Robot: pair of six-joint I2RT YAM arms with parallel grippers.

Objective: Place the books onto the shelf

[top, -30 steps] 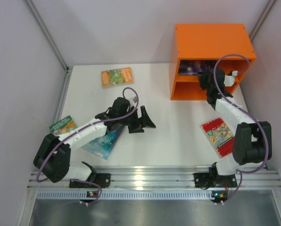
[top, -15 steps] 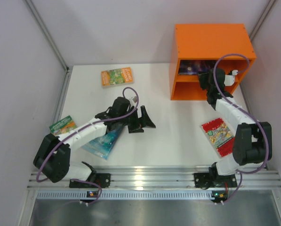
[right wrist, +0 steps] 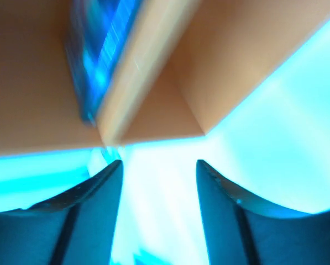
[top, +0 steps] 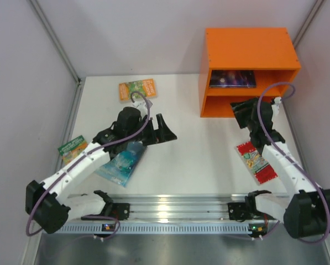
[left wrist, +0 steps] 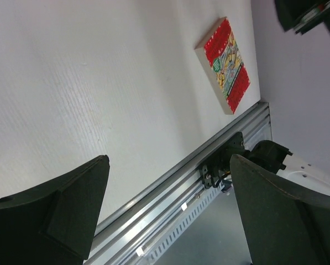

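Shelved: dark blue-purple book (top: pixel 232 79), flat in the orange shelf's (top: pixel 250 47) upper compartment.
On table (top: pixel 203 149): red book (top: pixel 256 160), pale teal book (top: pixel 118 168), green book (top: pixel 72 147), orange-green book (top: pixel 137 89).
Right gripper (top: pixel 243 109): fingers parted, empty, before the shelf.
Left gripper (top: pixel 160 131): spread wide, holding nothing.
Handling: light, thin, likely bendy; pinch a free edge.

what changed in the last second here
The right gripper let go of the dark blue-purple paperback, left lying in the upper compartment of the bright orange wooden shelf, and backed out. The left gripper, open, moved farther from its base. The other four books stayed put.
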